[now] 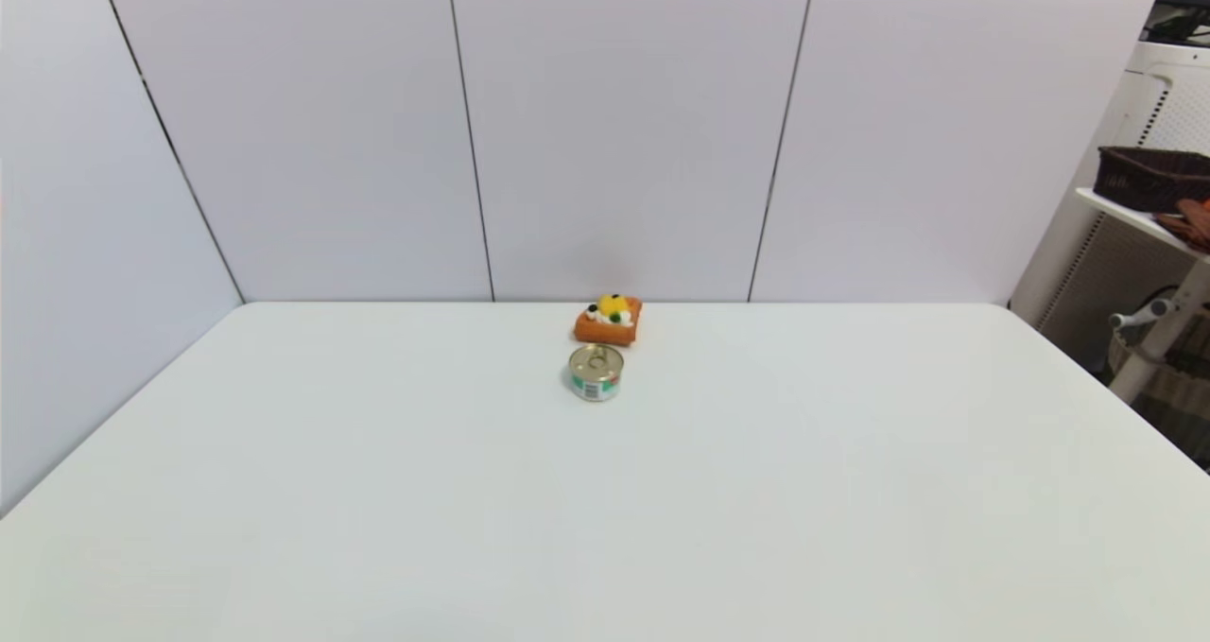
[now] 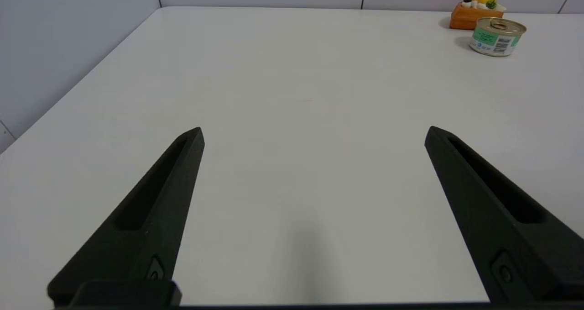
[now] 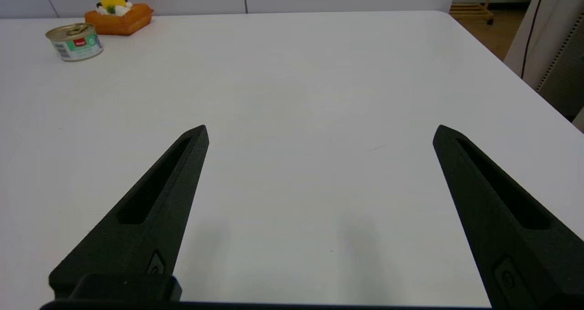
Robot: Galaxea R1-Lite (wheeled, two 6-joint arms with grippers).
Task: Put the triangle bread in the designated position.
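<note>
The triangle bread (image 1: 608, 320) sits at the desk's (image 1: 378, 491) far edge, just behind the tin can (image 1: 596, 373). Left tool (image 2: 314, 134) and right tool (image 3: 320, 133) hover spread, empty, well away.

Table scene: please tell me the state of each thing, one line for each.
triangle bread: lying flat near the table's far edge, ungrasped.
tin can: upright, lid closed, just in front of the bread.
left gripper: fingers open, holding nothing, far from both.
right gripper: fingers open, holding nothing, far from both.
</note>
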